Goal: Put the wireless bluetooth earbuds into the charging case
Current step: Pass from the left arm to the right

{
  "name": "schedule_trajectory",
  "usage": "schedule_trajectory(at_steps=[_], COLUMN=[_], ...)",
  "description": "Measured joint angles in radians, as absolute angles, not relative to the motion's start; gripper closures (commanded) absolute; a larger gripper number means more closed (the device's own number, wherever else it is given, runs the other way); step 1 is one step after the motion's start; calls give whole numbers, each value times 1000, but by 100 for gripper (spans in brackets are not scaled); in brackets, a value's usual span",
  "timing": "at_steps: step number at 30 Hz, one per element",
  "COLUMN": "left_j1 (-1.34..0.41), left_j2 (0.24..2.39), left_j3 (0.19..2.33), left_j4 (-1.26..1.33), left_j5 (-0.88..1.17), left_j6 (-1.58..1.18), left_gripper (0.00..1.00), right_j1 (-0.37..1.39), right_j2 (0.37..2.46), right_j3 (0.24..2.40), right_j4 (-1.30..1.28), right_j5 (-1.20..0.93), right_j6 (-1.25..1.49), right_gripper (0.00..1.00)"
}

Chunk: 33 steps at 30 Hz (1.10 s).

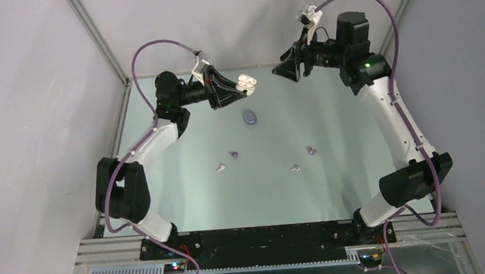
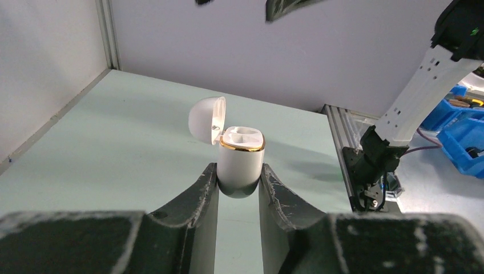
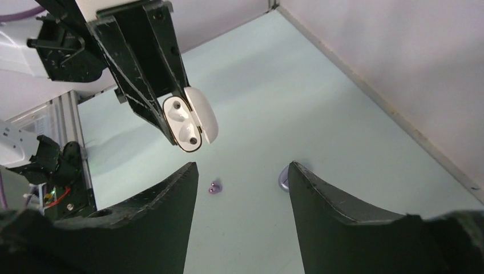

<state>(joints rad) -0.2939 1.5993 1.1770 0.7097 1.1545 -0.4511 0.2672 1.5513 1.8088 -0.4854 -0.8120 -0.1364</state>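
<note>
**1. L gripper** (image 2: 238, 177): clamped narrow on lower body of white case (image 2: 242, 160), held aloft over table (image 1: 186, 200) toward 12 o'clock. Lid hinged back, both sockets bare and turned toward R arm, prob. so buds can go straight in.

**2. R gripper** (image 3: 242, 171): jaws wide, nothing between, raised at 1 o'clock, facing the case.

**3. Earbuds:** none in case yet. All four lie loose on table:
- purple bud (image 1: 233, 154) at 9 of centre
- 2nd purple bud (image 1: 311, 150) at 3
- white bud (image 1: 220, 167) at 8
- 2nd white bud (image 1: 296, 168) at 4

**4. Purple case** (image 1: 249, 117): looks shut, at 12 of centre.

**Clearance:** buds well apart and well off walls and edges, so there is open room for R to come down.
</note>
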Motion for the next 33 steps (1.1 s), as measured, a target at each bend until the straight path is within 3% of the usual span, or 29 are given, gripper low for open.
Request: schedule_trajectory(at_steps=[15, 19, 23, 26, 29, 33], left_j1=[-294, -294, -294, -294, -294, -293], left_j2=[1599, 1599, 1599, 1597, 1595, 1595], left_j3=[1177, 1177, 1177, 1177, 1177, 1177], left_j4=[731, 731, 730, 730, 730, 723], left_j5=[1151, 1147, 1151, 1156, 1156, 1150], left_j6=[-498, -499, -499, -501, -501, -500], left_gripper=[100, 100, 100, 100, 100, 100], right_j1=[361, 368, 372, 371, 373, 382], right_j2=[1770, 1770, 1771, 1771, 1771, 1771], right_j3=[1882, 1891, 1891, 1892, 1892, 1891], right_j4=[-443, -434, -428, -425, -424, -430], right_j5=[-984, -1016, -1029, -1029, -1026, -1016], right_j6=[-70, -60, -56, -59, -66, -83], right_gripper=[52, 64, 82, 82, 70, 68])
